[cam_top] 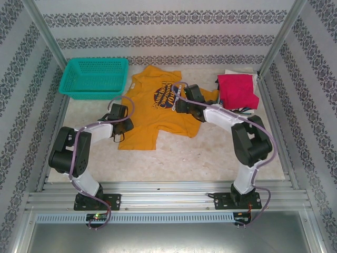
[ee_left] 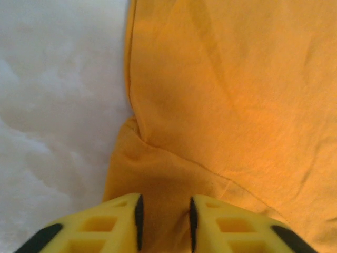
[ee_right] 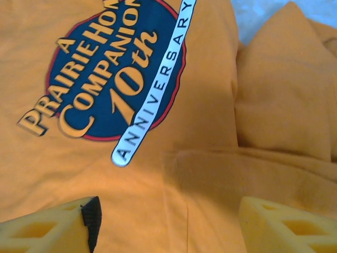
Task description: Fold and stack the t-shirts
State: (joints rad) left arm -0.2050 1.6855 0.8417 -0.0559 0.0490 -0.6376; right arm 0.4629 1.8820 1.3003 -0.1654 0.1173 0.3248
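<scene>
Surface: pale speckled tabletop (cam_top: pixel 174 158), walled by grey-patterned wallpaper panels (cam_top: pixel 158 31).
Upper left: teal mesh plastic basket (cam_top: pixel 95 60).
Centre: mustard-orange cotton t-shirt (cam_top: pixel 142 126), spread flat. Its navy oval print (ee_right: pixel 100 89) reads "A PRAIRIE HOM… COMPANION 10th", and a white band (ee_right: pixel 152 89) reads "ANNIVERSARY".
Upper right: crimson-red folded t-shirt (cam_top: pixel 237 89).
Left gripper (ee_left: pixel 165 211): narrow, orange cloth between its pads; pinch not confirmable.
Right gripper (ee_right: pixel 168 216): wide, over a ridge of the orange shirt.
</scene>
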